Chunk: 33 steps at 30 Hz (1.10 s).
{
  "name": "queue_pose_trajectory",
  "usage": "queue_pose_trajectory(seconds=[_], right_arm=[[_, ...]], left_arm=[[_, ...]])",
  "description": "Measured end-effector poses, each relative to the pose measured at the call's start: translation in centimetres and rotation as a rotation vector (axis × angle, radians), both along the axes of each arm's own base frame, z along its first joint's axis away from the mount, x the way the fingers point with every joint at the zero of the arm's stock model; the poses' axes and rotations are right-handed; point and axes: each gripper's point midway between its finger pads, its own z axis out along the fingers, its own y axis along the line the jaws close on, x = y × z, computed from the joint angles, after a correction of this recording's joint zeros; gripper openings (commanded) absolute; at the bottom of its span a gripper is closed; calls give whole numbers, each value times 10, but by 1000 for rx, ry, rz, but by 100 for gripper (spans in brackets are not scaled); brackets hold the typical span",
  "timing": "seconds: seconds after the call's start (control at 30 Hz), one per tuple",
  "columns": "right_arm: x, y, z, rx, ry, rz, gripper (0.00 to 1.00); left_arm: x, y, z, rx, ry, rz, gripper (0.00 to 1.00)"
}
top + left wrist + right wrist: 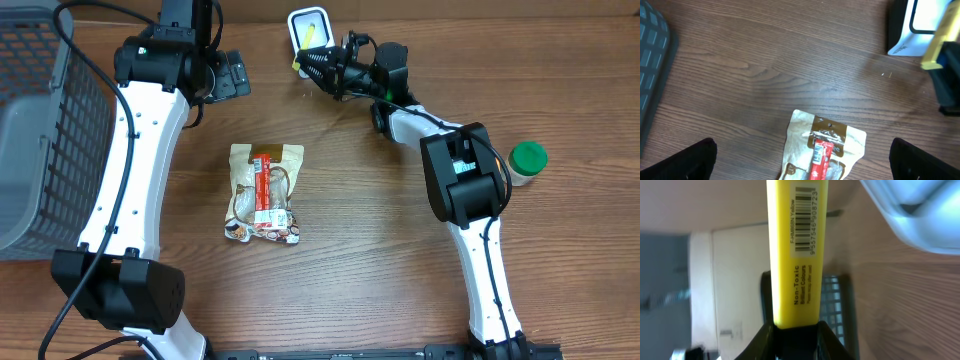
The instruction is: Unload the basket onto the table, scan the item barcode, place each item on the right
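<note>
We pinch the marker (795,270) in our right gripper (318,64), barcode (807,215) near the scanner (308,20); scan seemingly underway. Left gripper (233,74) gapes empty.

Left arm (135,170): white links were joined by black housings, with small dark screws dotting the shell
Right arm (480,265): white links met a black block with a teal thing on the table showing behind it
Cables (122,170): black, they ran alongside the left arm
Left gripper (236,73): matte black fingers (687,160) with rounded tips
</note>
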Motion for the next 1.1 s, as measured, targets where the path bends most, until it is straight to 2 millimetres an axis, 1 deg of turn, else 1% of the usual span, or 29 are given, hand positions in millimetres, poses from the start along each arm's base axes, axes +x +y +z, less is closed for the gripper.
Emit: queue_pose_trajectory(seconds=[0.07,0.13,0.2,0.33,0.43,0.57,0.77,0.93,1.03,1.1], right_arm=[[-4,0,14,20,-78,15,3],[-9,-2,24,32,-136,40,3],[-13,-4,25,27,-156,69,4],[-16,-14,12,-19,-135,124,3],[-21,-22,9,-53,-209,163,3],[-28,-22,2,-81,-251,212,3],[-36,-20,-14,-114,-228,269,4],[-40,-19,-15,-121,-262,291,3],[-41,-19,-14,-105,-202,297,3],[-39,-19,-12,-80,-121,291,3]], left_arm=[[0,0,0,0,0,0,100],[0,0,0,0,0,0,100],[0,0,0,0,0,0,100],[0,0,0,0,0,0,100],[0,0,0,0,0,0,100],[0,0,0,0,0,0,100],[0,0,0,0,0,0,100],[0,0,0,0,0,0,100],[0,0,0,0,0,0,100],[0,0,0,0,0,0,100]])
